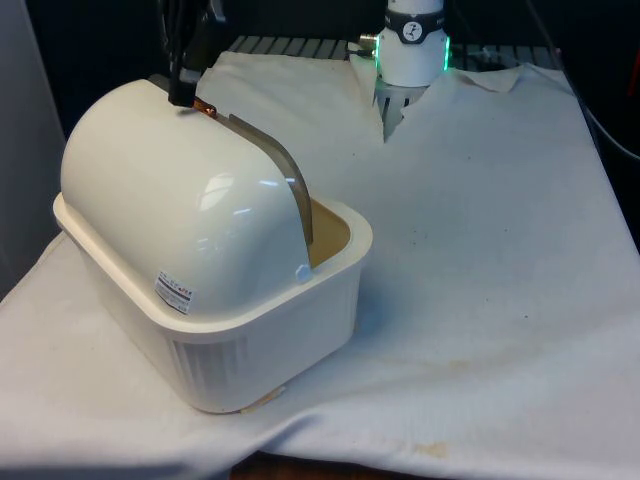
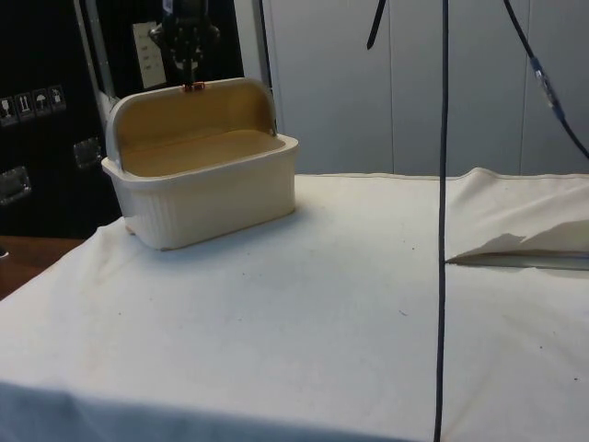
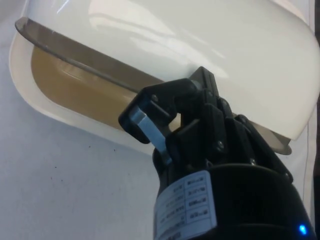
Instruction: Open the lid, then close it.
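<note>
From the side you are seeing the box's [image 2: 207, 189] tan inside under the raised lid [image 2: 189, 101]; the front view is giving you only the lid's white curved back [image 1: 170, 210] and a sliver of the opening. The box is sitting at the front view's left, near that edge of the cloth [image 1: 480, 250]. Your gripper [image 1: 188, 98] is hanging over the lid's top edge, apparently pinching the smoky rim strip [image 3: 80, 60], fingers [image 3: 150, 131] nearly together. A black cable [image 2: 443, 221] is crossing the side view.
</note>
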Motion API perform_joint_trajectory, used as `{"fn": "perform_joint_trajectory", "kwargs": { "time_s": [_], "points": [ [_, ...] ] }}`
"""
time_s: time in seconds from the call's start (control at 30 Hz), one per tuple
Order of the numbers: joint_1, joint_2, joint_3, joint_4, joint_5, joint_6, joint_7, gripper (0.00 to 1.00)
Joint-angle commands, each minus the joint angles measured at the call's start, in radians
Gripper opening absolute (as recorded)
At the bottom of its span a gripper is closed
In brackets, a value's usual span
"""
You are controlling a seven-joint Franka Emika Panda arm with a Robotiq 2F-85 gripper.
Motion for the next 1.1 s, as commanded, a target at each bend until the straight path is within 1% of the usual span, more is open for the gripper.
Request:
{"fn": "perform_joint_trajectory", "kwargs": {
  "time_s": [0.0,0.13,0.17,0.2,0.43,0.47,0.5,0.6,0.7,0.73,0.77,0.8,0.93,1.03,1.07],
  "points": [
    [-0.004,0.003,0.005,0.008,0.005,-0.017,-0.007,0.0],
    [-0.002,0.0,0.004,0.007,0.005,-0.031,-0.012,0.0],
    [0.001,0.001,0.0,0.002,0.0,-0.014,-0.006,0.0],
    [-0.002,0.0,0.005,0.008,0.005,-0.041,-0.015,0.0],
    [0.0,0.003,0.008,0.013,0.008,-0.073,-0.023,0.0],
    [0.004,0.002,0.001,0.009,0.0,-0.06,-0.016,0.0],
    [0.0,0.003,0.008,0.013,0.008,-0.076,-0.023,0.0],
    [0.0,0.002,0.009,0.013,0.009,-0.089,-0.027,0.0],
    [0.003,0.0,0.01,0.015,0.008,-0.106,-0.031,0.0],
    [0.006,0.002,0.004,0.013,0.0,-0.095,-0.025,0.0],
    [0.004,0.0,0.011,0.015,0.008,-0.111,-0.032,0.0],
    [0.004,-0.001,0.011,0.015,0.008,-0.115,-0.033,0.0],
    [0.008,-0.006,0.013,0.013,0.009,-0.139,-0.04,0.0],
    [0.008,-0.01,0.017,0.011,0.012,-0.157,-0.047,0.0],
    [0.011,-0.002,0.009,0.016,0.0,-0.145,-0.036,0.0]
  ]
}}
